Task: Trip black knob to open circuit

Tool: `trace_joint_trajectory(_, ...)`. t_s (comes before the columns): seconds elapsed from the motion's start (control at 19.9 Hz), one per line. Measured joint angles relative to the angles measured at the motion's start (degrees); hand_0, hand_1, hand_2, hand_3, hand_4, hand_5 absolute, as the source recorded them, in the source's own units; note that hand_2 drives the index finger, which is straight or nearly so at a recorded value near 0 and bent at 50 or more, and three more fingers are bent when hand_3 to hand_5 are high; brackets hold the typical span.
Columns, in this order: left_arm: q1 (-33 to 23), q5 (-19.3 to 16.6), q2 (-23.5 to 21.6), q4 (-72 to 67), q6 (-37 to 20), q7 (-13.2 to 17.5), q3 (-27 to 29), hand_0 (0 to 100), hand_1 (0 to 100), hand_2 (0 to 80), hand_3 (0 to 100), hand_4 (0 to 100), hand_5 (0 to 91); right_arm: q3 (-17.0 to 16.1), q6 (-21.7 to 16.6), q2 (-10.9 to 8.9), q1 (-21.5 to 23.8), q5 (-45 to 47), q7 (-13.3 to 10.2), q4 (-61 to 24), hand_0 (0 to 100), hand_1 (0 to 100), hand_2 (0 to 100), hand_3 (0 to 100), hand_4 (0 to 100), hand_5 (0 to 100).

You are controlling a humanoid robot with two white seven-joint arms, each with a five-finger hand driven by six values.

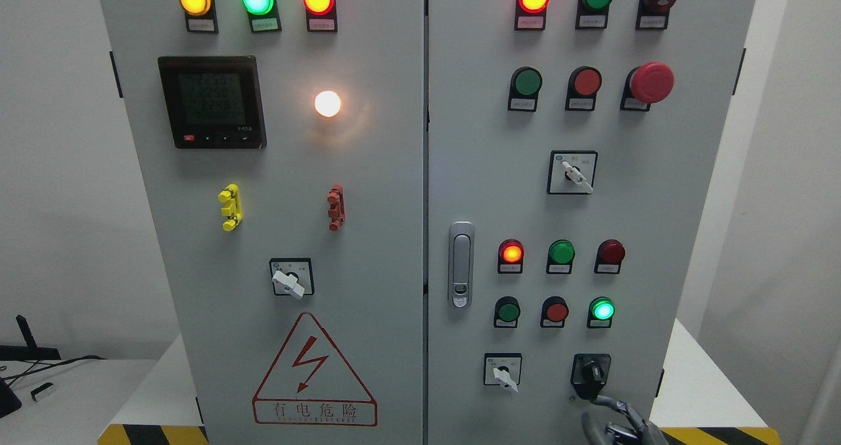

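Observation:
The black knob (591,371) sits on a black square plate at the lower right of the grey cabinet's right door (670,234). Its handle points roughly straight up and down. My right hand (608,415) comes up from the bottom edge just below the knob. Its fingers (614,404) are spread and curved, and one grey fingertip reaches to just beneath the knob's plate. The fingers hold nothing. Most of the hand is cut off by the picture's bottom edge. My left arm does not show.
A white selector switch (504,373) sits left of the knob. Above it are a lit green lamp (601,309), a red button (556,311) and a green button (507,311). The door handle (461,264) is at the door's left edge. A red mushroom button (650,82) sticks out at upper right.

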State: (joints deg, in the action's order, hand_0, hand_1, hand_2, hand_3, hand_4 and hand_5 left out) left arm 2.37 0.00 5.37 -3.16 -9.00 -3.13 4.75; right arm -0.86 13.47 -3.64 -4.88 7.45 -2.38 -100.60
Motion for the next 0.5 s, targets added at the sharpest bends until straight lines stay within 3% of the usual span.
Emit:
trace_joint_trajectory(0.05,0.0,0.0,0.0,0.0,0.0,0.0,0.0,12,39,0.0,0,0,0.0,-0.4,0.0,-0.01,0.6,0.1,0.1,-0.1,55,61,38,100,100,91)
trace_joint_trajectory(0.1,0.0,0.0,0.0,0.0,0.0,0.0,0.0,12,39,0.0,0,0,0.0,-0.7,0.0,-0.02,1.3,0.3,0.6,-0.3,57,52,40,100,100,90)
trace_joint_trajectory(0.2,0.0,0.0,0.0,0.0,0.0,0.0,0.0,12,39,0.0,0,0,0.0,-1.5,-0.1,-0.04,2.4,1.3,1.6,-1.1,51,32,41,95,89,86)
trace_joint_trajectory(0.25,0.0,0.0,0.0,0.0,0.0,0.0,0.0,12,39,0.0,0,0,0.0,-2.0,-0.1,-0.1,2.9,2.3,2.0,-1.7,39,26,40,83,79,79)
trace_joint_trajectory(0.3,0.0,0.0,0.0,0.0,0.0,0.0,0.0,12,39,0.0,0,0,0.0,-2.6,0.1,-0.19,3.9,3.5,2.7,-2.4,33,23,39,79,75,76)
trace_joint_trajectory(0.35,0.0,0.0,0.0,0.0,0.0,0.0,0.0,12,39,0.0,0,0,0.0,-3.2,0.2,-0.33,4.7,5.0,3.7,-3.2,14,14,33,60,55,53)
trace_joint_trajectory(0.4,0.0,0.0,0.0,0.0,0.0,0.0,0.0,12,39,0.0,0,0,0.0,-3.8,0.4,-0.51,5.9,6.6,4.6,-4.1,4,12,29,50,44,43)
trace_joint_trajectory(0.5,0.0,0.0,0.0,0.0,0.0,0.0,0.0,12,39,0.0,0,0,0.0,-5.1,0.6,-0.94,7.9,9.5,6.2,-5.9,0,5,25,41,37,36)
